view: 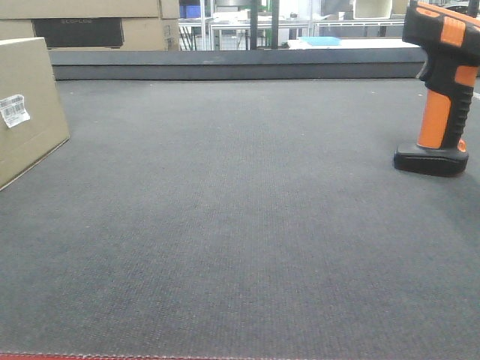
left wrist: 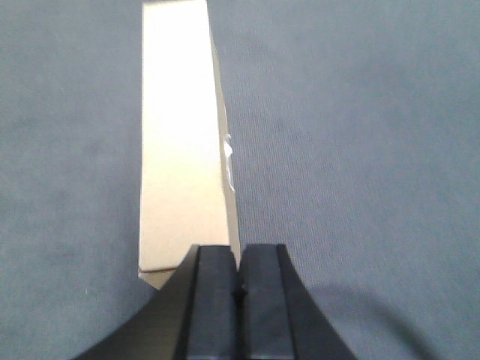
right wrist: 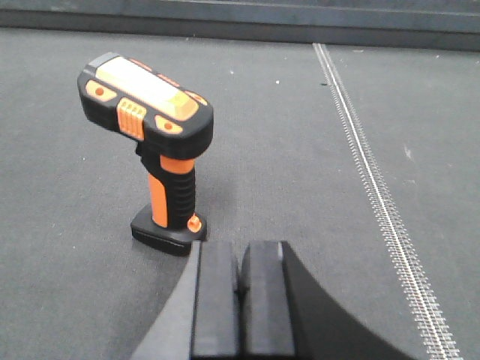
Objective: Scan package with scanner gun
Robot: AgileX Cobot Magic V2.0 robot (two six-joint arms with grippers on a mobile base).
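The package (view: 26,109), a tan cardboard box with a white barcode label (view: 13,110), stands at the left edge of the front view. From the left wrist view the package (left wrist: 178,142) appears as a narrow pale top face just beyond my left gripper (left wrist: 240,251), whose jaws are shut with nothing between them. The scanner gun (view: 441,86) stands upright on its black foot at the right. My right gripper (right wrist: 240,247) is shut and empty, just right of and nearer than the scanner gun (right wrist: 154,150), apart from it.
Dark grey mat (view: 240,225) covers the table. A raised dark ledge (view: 240,64) runs along the far side, with larger cartons (view: 90,26) and shelving behind. A stitched seam (right wrist: 375,187) runs along the mat right of my right gripper.
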